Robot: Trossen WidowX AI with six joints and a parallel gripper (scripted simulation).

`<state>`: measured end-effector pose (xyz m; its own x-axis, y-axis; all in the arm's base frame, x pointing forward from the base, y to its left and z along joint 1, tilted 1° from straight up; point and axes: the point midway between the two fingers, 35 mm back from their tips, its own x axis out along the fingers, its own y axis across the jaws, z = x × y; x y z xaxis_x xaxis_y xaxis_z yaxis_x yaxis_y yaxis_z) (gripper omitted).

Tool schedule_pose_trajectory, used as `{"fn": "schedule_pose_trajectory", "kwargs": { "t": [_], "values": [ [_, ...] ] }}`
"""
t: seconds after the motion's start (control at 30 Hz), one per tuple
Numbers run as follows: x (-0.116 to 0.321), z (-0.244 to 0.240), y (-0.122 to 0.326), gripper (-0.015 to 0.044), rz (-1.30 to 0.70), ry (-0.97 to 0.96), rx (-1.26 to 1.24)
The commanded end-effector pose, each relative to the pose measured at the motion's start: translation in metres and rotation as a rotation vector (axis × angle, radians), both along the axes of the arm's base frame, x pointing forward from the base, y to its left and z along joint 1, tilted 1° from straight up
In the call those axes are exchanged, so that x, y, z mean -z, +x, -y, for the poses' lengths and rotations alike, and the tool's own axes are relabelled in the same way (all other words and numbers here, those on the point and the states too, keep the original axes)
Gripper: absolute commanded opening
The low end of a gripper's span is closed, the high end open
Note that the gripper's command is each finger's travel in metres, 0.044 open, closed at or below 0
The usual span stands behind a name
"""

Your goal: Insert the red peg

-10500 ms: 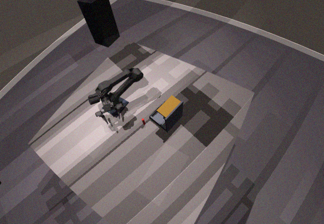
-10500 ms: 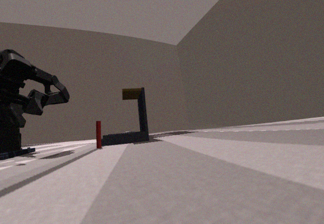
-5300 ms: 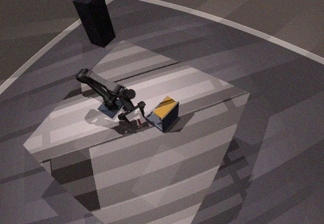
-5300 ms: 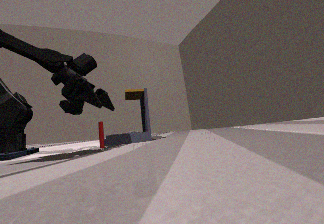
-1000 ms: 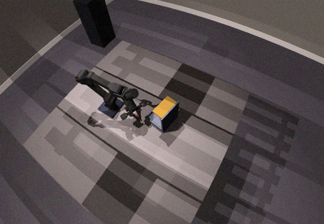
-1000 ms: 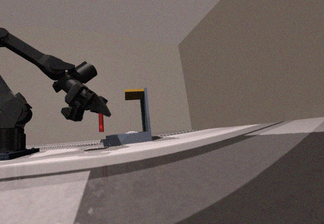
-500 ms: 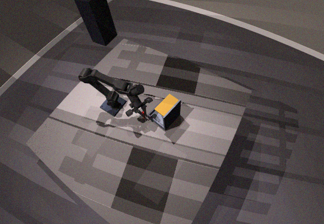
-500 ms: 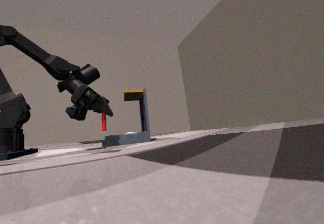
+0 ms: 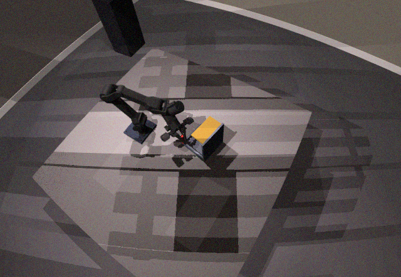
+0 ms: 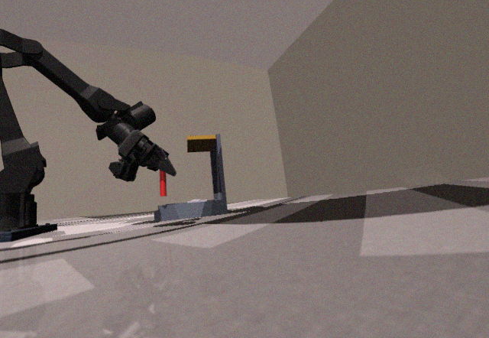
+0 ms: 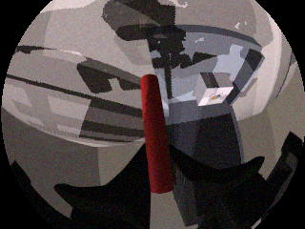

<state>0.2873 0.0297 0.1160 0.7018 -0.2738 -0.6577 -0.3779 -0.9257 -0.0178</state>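
Observation:
My gripper (image 9: pixel 185 141) (image 10: pixel 169 169) is shut on the red peg (image 9: pixel 182 136) (image 10: pixel 163 184) (image 11: pixel 156 134). The peg hangs nearly upright off the table, its lower end a little above the low side wall in the exterior view. The box (image 9: pixel 214 143) (image 10: pixel 189 210) (image 11: pixel 202 138) has low sides and a tall back wall. In the exterior view the peg is near the box's front end, short of the roof and lower than it. The yellow roof (image 9: pixel 206 130) (image 10: pixel 201 144) sticks out from the back wall. The block (image 11: pixel 214 91) shows in the wrist view, right of the peg, with a hole in its light top.
The arm's blue base plate (image 9: pixel 140 132) (image 10: pixel 29 232) is on the side away from the roof. A tall black pedestal (image 9: pixel 119 21) stands far off at the upper left of the top view. Patchy shadows cover the table and box.

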Motion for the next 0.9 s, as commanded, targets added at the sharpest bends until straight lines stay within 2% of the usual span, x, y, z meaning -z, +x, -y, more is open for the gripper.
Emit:
{"fn": "schedule_pose_trajectory", "kwargs": {
  "t": [0.0, 0.87],
  "values": [
    [-0.002, -0.008, 0.005, 0.0, 0.007, 0.004, -0.002],
    [-0.001, -0.063, 0.026, 0.0, 0.013, 0.007, -0.048]
  ]
}}
